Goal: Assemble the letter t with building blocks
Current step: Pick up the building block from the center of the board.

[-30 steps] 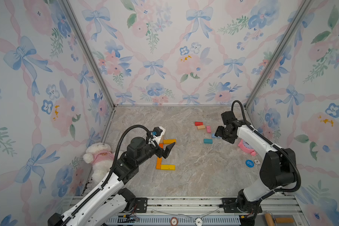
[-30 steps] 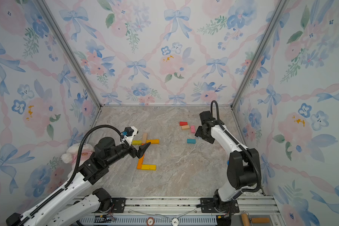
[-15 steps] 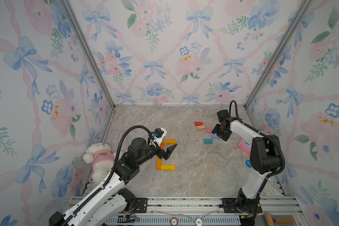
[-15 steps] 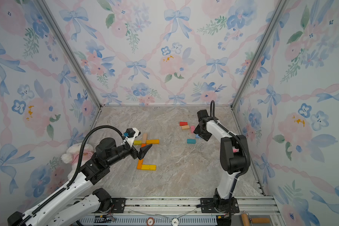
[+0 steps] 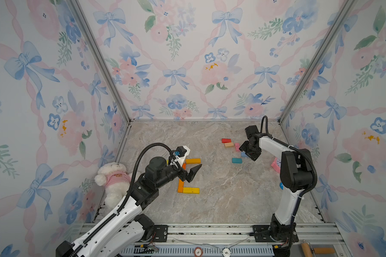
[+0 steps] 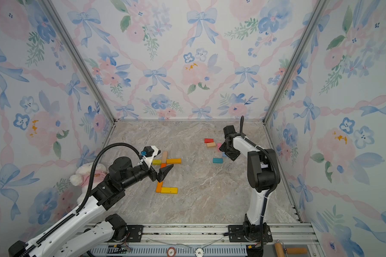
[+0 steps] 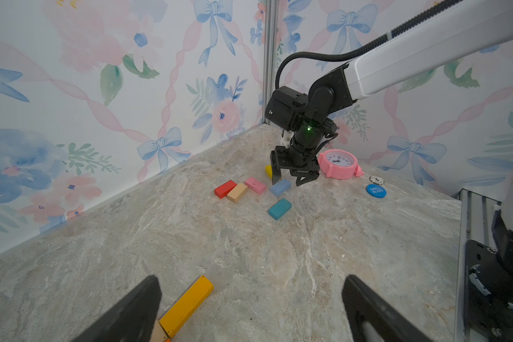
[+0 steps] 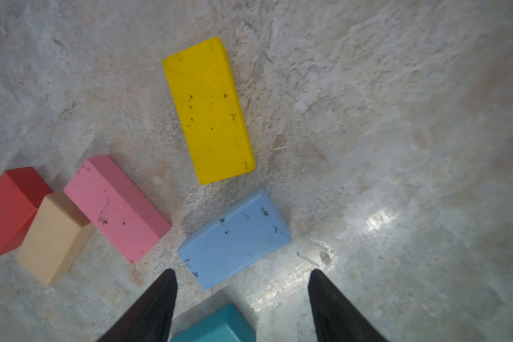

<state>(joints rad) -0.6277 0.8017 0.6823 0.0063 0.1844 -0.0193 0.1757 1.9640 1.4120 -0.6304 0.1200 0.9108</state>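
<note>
Right fingers (image 8: 151, 314), open, empty, shifted over blue block (image 8: 234, 237); left fingers (image 7: 137, 311) wide, empty; chip (image 7: 376, 190) reads "SMALL BLIND".

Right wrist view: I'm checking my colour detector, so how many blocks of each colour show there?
red block: 1
tan block: 1
pink block: 1
yellow block: 1
light blue block: 1
teal block: 1
Total: 6

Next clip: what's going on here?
Two arms are assembling a letter on the table. The left gripper hovers open and empty above the partly laid long blocks. The right gripper, open, hangs low over the loose short blocks, closest to the light blue block. Nothing is held.
</note>
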